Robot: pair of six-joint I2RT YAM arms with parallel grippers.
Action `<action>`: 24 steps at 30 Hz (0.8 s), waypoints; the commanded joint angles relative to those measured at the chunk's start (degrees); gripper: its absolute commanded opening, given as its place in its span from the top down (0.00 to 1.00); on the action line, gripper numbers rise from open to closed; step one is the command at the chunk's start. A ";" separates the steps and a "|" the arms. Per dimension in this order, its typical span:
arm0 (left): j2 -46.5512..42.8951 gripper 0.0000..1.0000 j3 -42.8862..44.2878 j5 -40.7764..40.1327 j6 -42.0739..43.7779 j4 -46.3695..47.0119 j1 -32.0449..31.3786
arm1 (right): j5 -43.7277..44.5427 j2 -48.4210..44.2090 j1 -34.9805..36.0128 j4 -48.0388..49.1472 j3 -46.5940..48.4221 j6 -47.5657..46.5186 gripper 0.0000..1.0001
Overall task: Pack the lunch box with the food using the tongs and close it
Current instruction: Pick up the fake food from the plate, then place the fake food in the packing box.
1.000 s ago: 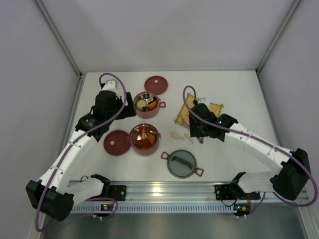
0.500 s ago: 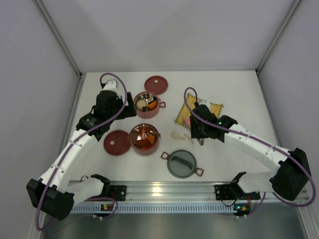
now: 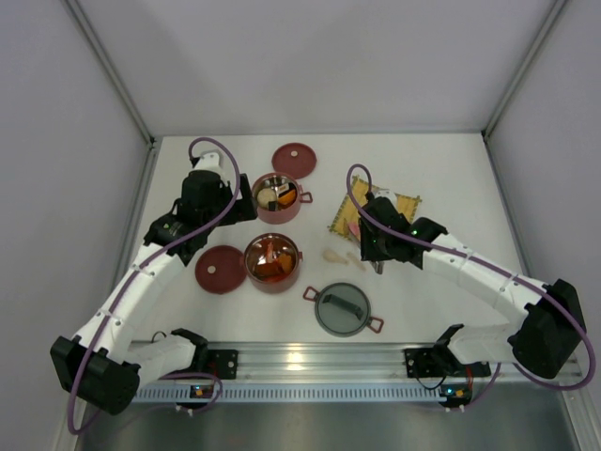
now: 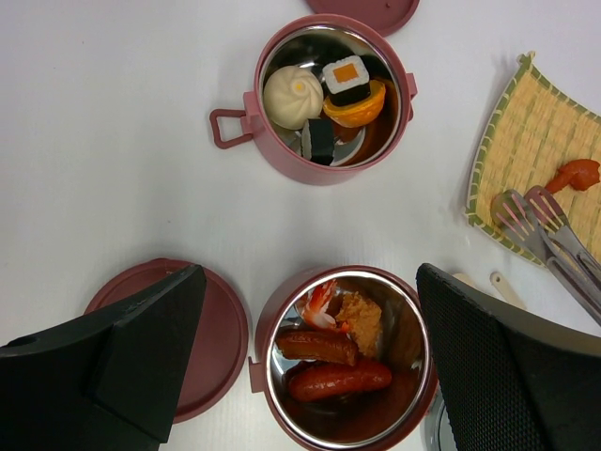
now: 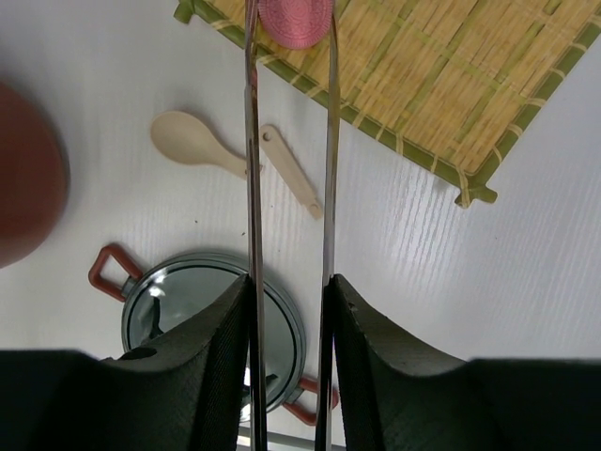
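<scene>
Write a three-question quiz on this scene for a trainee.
1. True or false: the right gripper holds the tongs.
2. The food piece at the tongs' tips, on the mat, is: A green; B pink; C blue.
3. Fill in: the left gripper is ____ (open or shut).

Key: 1 true; 2 B; 3 open.
</scene>
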 commanded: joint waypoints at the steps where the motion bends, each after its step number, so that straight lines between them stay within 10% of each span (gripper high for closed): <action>1: -0.07 0.01 -0.41 -0.44 0.28 1.21 -0.09 | 0.27 -1.56 -0.71 3.09 0.77 -0.09 0.67; 24: -0.07 0.01 -0.23 -0.61 0.37 1.21 -0.09 | -0.87 7.39 -0.71 0.02 20.45 -4.65 0.70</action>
